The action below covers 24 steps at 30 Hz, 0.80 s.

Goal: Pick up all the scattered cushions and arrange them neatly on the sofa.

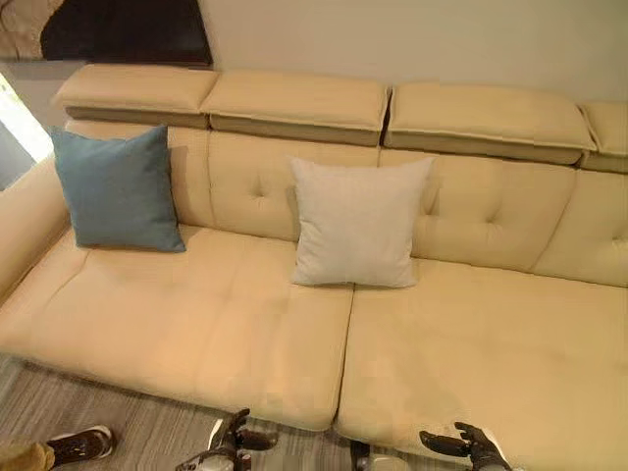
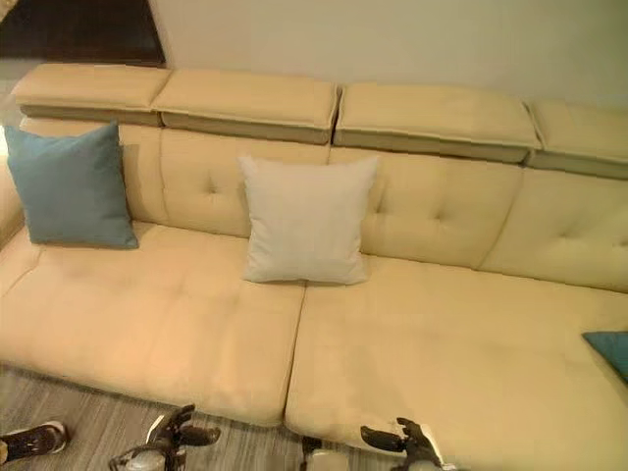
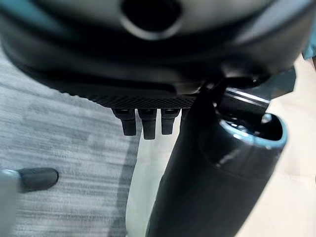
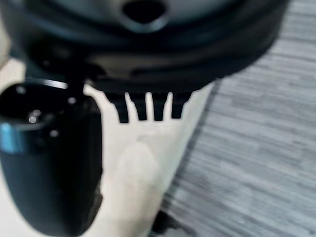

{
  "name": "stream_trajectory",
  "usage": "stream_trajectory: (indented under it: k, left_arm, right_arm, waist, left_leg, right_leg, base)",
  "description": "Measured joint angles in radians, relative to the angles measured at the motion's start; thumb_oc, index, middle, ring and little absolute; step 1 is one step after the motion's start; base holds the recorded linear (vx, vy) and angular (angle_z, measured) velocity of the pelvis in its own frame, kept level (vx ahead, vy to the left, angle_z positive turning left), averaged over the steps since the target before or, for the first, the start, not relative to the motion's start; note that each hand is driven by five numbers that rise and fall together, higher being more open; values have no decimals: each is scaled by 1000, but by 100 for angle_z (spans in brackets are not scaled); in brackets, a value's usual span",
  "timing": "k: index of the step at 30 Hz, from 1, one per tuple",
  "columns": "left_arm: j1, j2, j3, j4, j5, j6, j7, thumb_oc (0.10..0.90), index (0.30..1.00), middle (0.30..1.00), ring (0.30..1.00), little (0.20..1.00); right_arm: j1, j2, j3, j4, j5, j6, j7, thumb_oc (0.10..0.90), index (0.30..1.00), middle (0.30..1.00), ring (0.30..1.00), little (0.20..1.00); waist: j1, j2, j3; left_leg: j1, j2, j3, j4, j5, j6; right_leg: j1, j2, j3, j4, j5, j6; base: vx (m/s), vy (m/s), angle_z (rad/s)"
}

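Note:
A blue cushion (image 1: 118,188) leans upright against the backrest at the left end of the beige sofa (image 1: 471,343). A pale grey cushion (image 1: 358,223) stands upright against the backrest near the middle. The corner of a teal cushion (image 2: 613,351) lies on the seat at the far right. My left hand (image 1: 233,442) hangs low in front of the sofa's front edge, fingers straight and holding nothing. Over the seat's front edge my right hand (image 1: 469,444) is likewise open and empty; its fingers (image 4: 148,106) point down at the seat edge.
A person's shoe (image 1: 83,444) rests on the grey wood floor (image 1: 118,422) at the lower left. A dark picture frame (image 1: 128,29) hangs on the wall behind the sofa's left end. The left armrest (image 1: 25,226) rises beside the blue cushion.

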<state>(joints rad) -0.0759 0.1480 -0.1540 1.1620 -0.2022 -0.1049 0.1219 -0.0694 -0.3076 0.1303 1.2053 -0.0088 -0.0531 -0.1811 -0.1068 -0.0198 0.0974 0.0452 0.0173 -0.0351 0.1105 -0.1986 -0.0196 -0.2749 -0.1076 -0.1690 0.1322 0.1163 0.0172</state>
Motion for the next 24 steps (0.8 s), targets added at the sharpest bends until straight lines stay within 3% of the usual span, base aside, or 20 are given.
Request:
stream_trajectory:
  k: [1,4,7,8,9,10,12,13,15,17,18,19,20,22,24]
  left_arm:
    - [-3,9,0,1,6,0,1,800,900,900,900,900]
    - [30,21,1,16,17,1,2,800,900,900,900,900]
    - [53,38,2,47,22,4,6,800,900,900,900,900]
    - [63,64,14,44,17,2,10,800,900,900,900,900]
    - [63,75,12,44,19,2,12,800,900,900,900,900]
    - [70,91,19,45,29,2,18,800,900,900,900,900]
    - [76,96,24,47,37,3,22,800,900,900,900,900]
    - [95,107,42,46,47,3,22,800,900,900,900,900]
    - [102,122,46,47,51,16,24,800,900,900,900,900]
    - [109,123,46,48,51,24,27,800,900,900,900,900]
    - [114,119,46,52,51,26,28,800,900,900,900,900]
    - [119,116,45,49,51,26,26,800,900,900,900,900]
    - [119,113,46,48,51,27,28,800,900,900,900,900]
    - [116,85,41,46,51,30,28,800,900,900,900,900]
    - [103,70,36,42,56,29,25,800,900,900,900,900]
  right_arm:
    - [-3,24,1,4,-11,5,2,800,900,900,900,900]
    - [29,67,27,7,-30,18,1,800,900,900,900,900]
    - [56,86,51,6,-50,23,4,800,900,900,900,900]
    - [65,99,50,8,-55,29,4,800,900,900,900,900]
    - [67,100,50,9,-55,33,4,800,900,900,900,900]
    - [55,97,36,24,-55,39,2,800,900,900,900,900]
    - [43,82,37,36,-57,40,2,800,900,900,900,900]
    - [37,77,36,37,-57,40,1,800,900,900,900,900]
    - [31,79,35,36,-56,39,2,800,900,900,900,900]
    - [20,82,36,35,-56,38,2,800,900,900,900,900]
    - [13,88,38,26,-55,36,5,800,900,900,900,900]
    - [16,96,38,21,-55,30,3,800,900,900,900,900]
    - [7,102,40,10,-55,25,5,800,900,900,900,900]
    - [-4,91,41,-5,-55,17,5,800,900,900,900,900]
    - [-3,80,49,-10,-55,17,4,800,900,900,900,900]
  waist:
    - [1,-42,4]
    - [11,-92,-2]
    - [18,-100,2]
    - [14,-123,14]
    - [19,-123,15]
    - [56,-104,24]
    - [71,-74,27]
    - [78,-58,19]
    - [95,-52,18]
    - [105,-50,17]
    - [127,-56,10]
    - [151,-67,-4]
    - [150,-73,-7]
    - [142,-31,-19]
    - [132,-11,-41]
  left_leg:
    - [-20,-41,2,1,21,14]
    - [-57,-96,30,26,48,55]
    - [-62,-115,51,27,66,80]
    - [-78,-139,62,51,79,99]
    - [-82,-136,69,51,83,108]
    - [-80,-107,101,30,93,118]
    - [-74,-66,109,10,104,110]
    - [-68,-39,105,-15,125,101]
    - [-70,-17,112,-32,147,97]
    - [-77,-6,119,-34,152,81]
    - [-77,4,150,-41,161,71]
    - [-77,5,178,-42,157,55]
    - [-78,2,190,-43,161,41]
    - [-79,34,192,-50,171,26]
    - [-78,64,191,-50,179,14]
  right_leg:
    - [-17,-30,16,-12,25,21]
    - [-18,-78,35,-83,21,87]
    - [-14,-99,26,-107,-10,168]
    - [-14,-124,26,-109,-15,174]
    - [-16,-127,28,-99,-12,173]
    - [-74,-106,48,61,-38,159]
    - [-90,-61,37,194,-82,167]
    - [-72,-37,39,269,-132,168]
    - [-26,-36,49,396,-220,158]
    - [55,-49,36,326,-230,155]
    - [119,-75,3,256,-268,147]
    - [167,-90,-23,160,-234,138]
    - [199,-75,-18,73,-236,101]
    - [217,-29,-9,-1,-189,77]
    - [223,9,11,-32,-173,58]
  base:
    - [-351,185,-4]
    - [-271,114,-21]
    - [-311,97,-12]
    - [-439,140,16]
    - [-390,135,-15]
    - [-172,57,-37]
    - [-189,41,-34]
    - [-260,22,-11]
    - [-157,-27,-13]
    - [-123,-88,-29]
    - [-148,-142,-71]
    - [-87,-141,-85]
    - [-66,-139,-69]
    - [-41,-118,-51]
    - [-56,-166,-38]
